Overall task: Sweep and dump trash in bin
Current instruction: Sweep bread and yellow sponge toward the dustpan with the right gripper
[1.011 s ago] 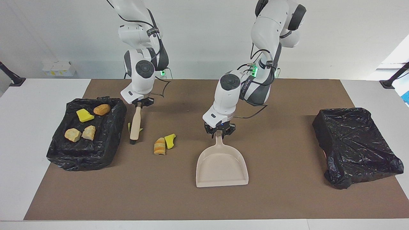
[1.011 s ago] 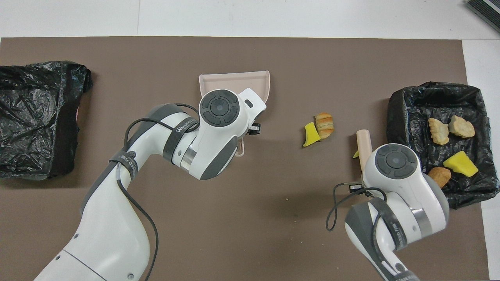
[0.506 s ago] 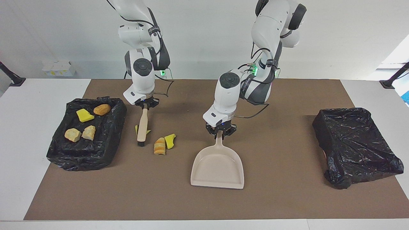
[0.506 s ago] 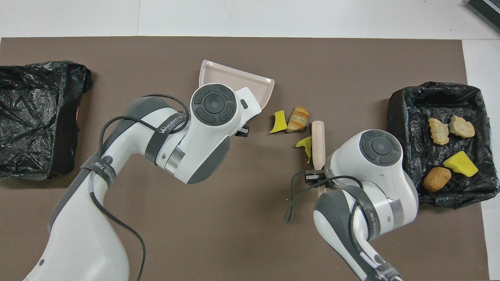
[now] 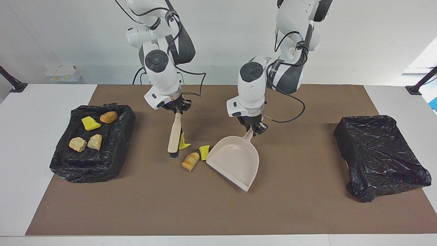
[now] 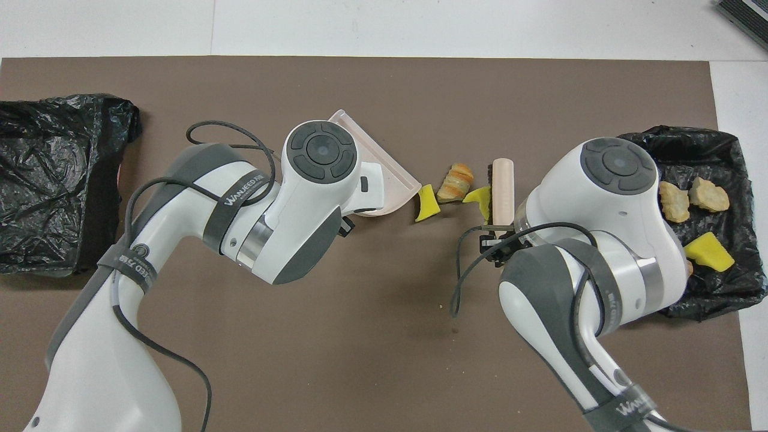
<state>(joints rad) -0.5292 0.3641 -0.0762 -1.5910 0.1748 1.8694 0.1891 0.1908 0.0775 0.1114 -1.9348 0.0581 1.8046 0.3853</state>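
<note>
Left claw [image 5: 254,129] pinches the dustpan [image 5: 234,161] handle, mouth angled toward scraps [image 5: 190,161]; right claw [image 5: 177,108] pinches the brush [image 5: 174,137], bristles down to push them in.

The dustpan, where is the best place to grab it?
By its narrow handle, from above. The dustpan is a wide, thin-walled scoop, awkward to pinch, while the handle sticks up toward the robots. The left hand holds it exactly there.
</note>
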